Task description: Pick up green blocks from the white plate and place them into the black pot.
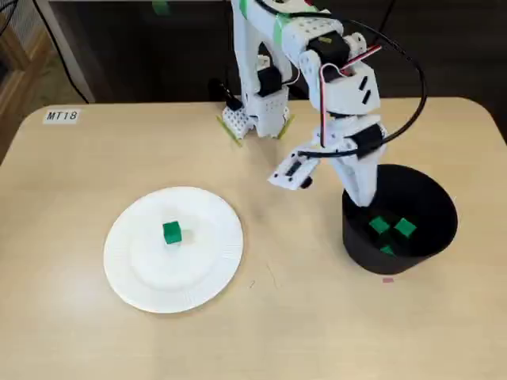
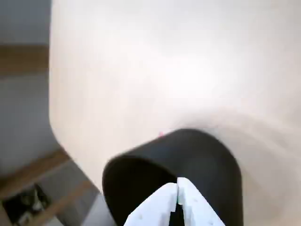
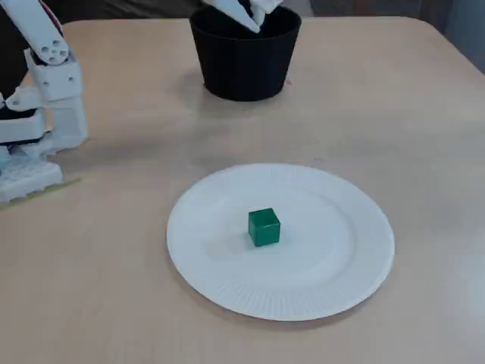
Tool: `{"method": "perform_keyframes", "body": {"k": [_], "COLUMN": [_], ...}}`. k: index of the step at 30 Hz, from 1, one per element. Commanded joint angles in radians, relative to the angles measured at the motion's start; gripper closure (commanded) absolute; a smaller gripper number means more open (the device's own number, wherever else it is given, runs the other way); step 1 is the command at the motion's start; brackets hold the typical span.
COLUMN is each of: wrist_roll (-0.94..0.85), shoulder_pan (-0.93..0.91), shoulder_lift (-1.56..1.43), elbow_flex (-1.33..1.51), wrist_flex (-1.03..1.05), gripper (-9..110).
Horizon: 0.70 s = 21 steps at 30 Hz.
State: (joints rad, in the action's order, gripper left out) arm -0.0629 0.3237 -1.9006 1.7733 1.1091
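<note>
The gripper (image 2: 178, 184) hangs with its tips inside the mouth of the black pot (image 1: 354, 237), and its jaws are closed together; I see nothing between them. Three green blocks (image 1: 379, 226) lie on the bottom of the pot. One green block (image 3: 264, 227) sits near the middle of the white plate (image 3: 333, 265), well apart from the pot on the table (image 1: 301, 332). I judge that the step is to go for this block. Lift straight up first, so the fingers clear the rim, then open wide before coming down. Descend vertically with the block centred between the fingers, because the plate looks light and a side push may slide it
</note>
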Motion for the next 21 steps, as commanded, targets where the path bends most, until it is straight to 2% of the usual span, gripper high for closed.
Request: {"method": "perform_keyframes", "body": {"k": [1, 8, 14, 21], "wrist_roll": [0.138, 0.518, 0.787, 0.917], "shoulder_pan": [-0.19, -0.534, -0.726, -0.838], "shoulder_lift": [0.011, 0.067, 0.186, 0.405], "elbow_flex": [-0.11, -0.097, -0.138, -0.342], "wrist_flex": [0.144, 0.233, 0.299, 0.41], "gripper": [104, 104, 104, 104]}}
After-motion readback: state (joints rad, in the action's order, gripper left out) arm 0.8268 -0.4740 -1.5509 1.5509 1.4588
